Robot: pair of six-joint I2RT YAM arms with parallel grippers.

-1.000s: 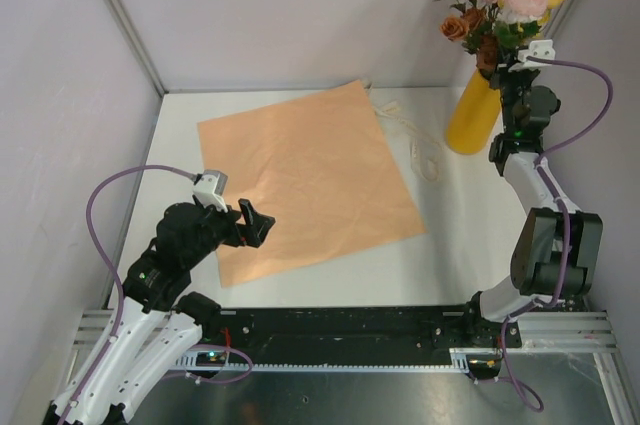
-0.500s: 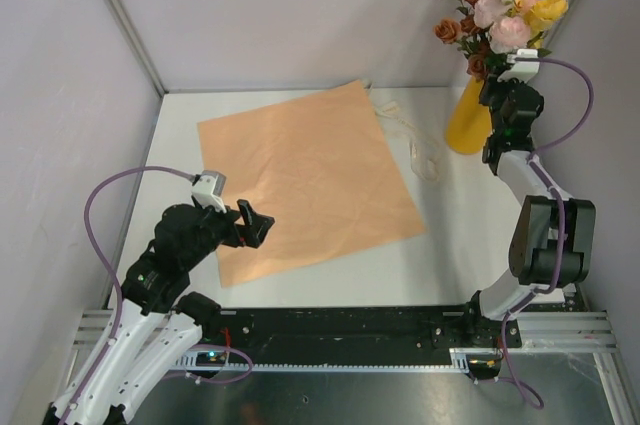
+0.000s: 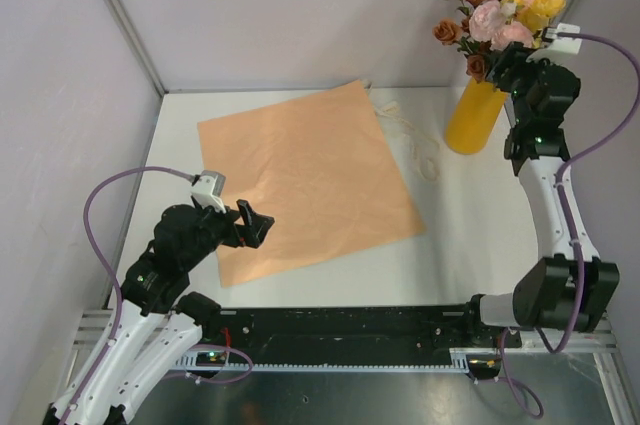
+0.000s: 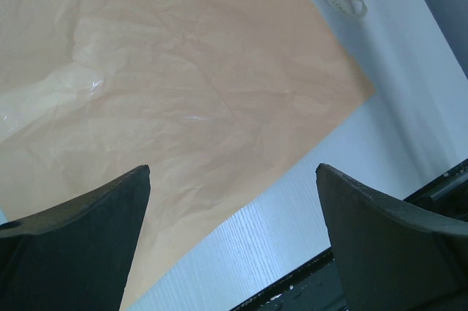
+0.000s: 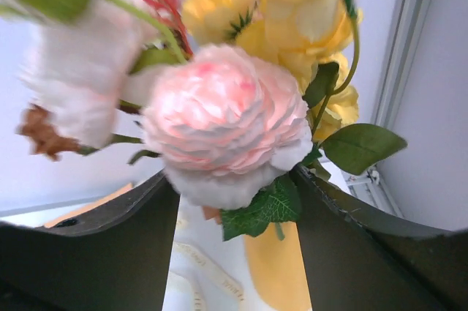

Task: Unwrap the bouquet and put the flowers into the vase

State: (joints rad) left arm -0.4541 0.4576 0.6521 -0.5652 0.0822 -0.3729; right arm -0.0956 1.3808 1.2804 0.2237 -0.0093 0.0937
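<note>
The flowers (image 3: 498,7), pink, yellow and rust-brown blooms, stand in the mustard-yellow vase (image 3: 474,117) at the back right. My right gripper (image 3: 512,63) is just beside the stems above the vase mouth. In the right wrist view its jaws (image 5: 234,201) stand apart with a pink bloom (image 5: 227,124) in front of them, and the vase (image 5: 281,271) shows below. The bouquet's peach-orange paper (image 3: 300,180) lies spread flat mid-table. My left gripper (image 3: 256,225) hovers open over the paper's near left edge (image 4: 183,91), with nothing between its fingers (image 4: 80,245).
A cream ribbon (image 3: 418,150) lies loose on the white table (image 3: 480,235) between paper and vase, and also appears as ribbon (image 5: 212,271) in the right wrist view. Grey walls and metal posts (image 3: 120,15) enclose the table. A black rail (image 3: 350,330) runs along the near edge.
The right gripper has opened off the stems and moved up and to the right. The flowers have shifted slightly and now stand in the vase. The left arm has not moved.
</note>
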